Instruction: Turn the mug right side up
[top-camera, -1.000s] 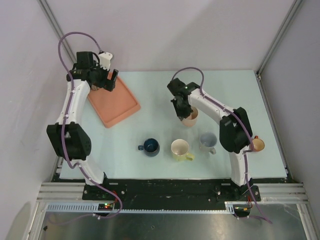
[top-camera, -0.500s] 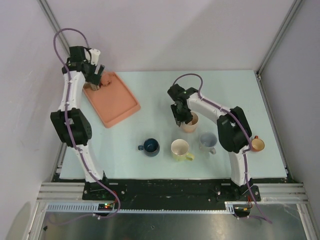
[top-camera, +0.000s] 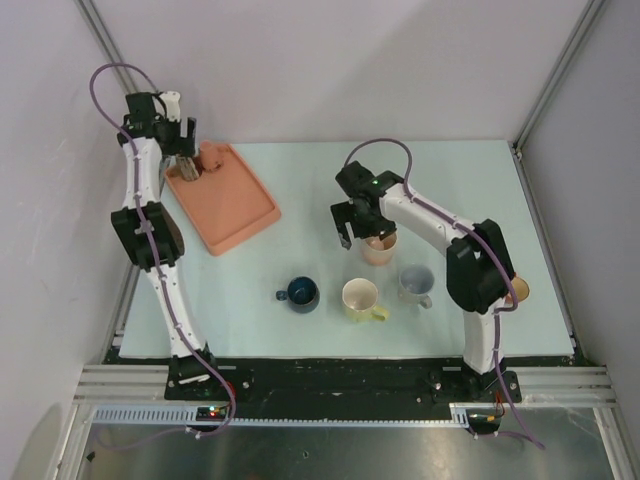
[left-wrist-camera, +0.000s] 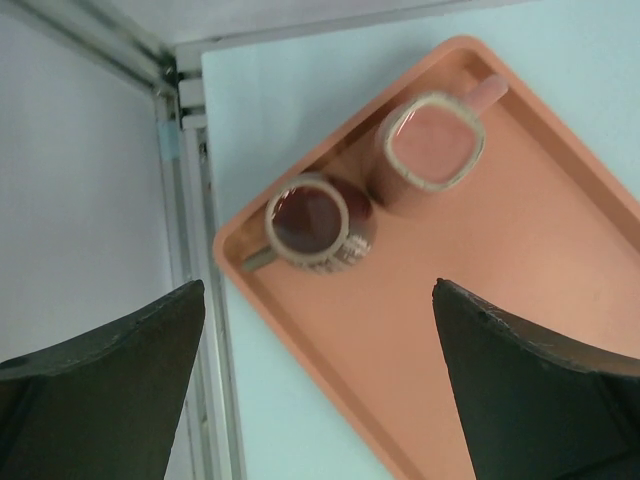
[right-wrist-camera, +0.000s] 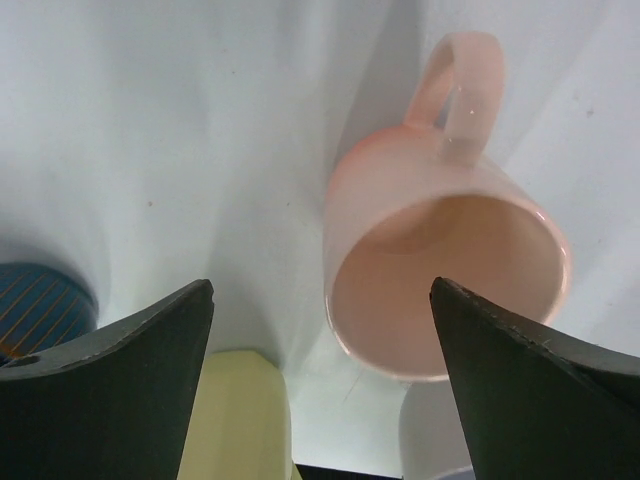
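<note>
- The pink mug (top-camera: 381, 246) (right-wrist-camera: 445, 270) was seen standing mouth up on the table (top-camera: 300, 190), empty, with its handle turned away from the arm bases.
- The right gripper (top-camera: 364, 235) (right-wrist-camera: 320, 300) was held over the pink mug with its jaws spread wide and nothing clamped. The rim passed behind one finger, so contact could not be judged.
- A yellow mug (top-camera: 360, 298) (right-wrist-camera: 245, 420) and a grey mug (top-camera: 416, 282) were set just nearer the bases than the pink mug, both mouth up and empty.
- A blue mug (top-camera: 302, 293) (right-wrist-camera: 40, 305) was placed farther out on the yellow mug's side.
- An orange mug (top-camera: 517, 290) was partly hidden by the right arm, well apart from the pink mug.
- An orange tray (top-camera: 235, 205) (left-wrist-camera: 520, 260) was laid well apart from the pink mug, close to the table's side edge. A brown mug (left-wrist-camera: 310, 222) and a tan mug (left-wrist-camera: 430, 145) were held in it, touching, the brown one open-topped, the tan one upside down.
- The left gripper (top-camera: 185, 165) (left-wrist-camera: 318, 290) was hung above the tray, jaws wide apart and empty.
- Bare tabletop was left beyond the pink mug, up to the far edge.
</note>
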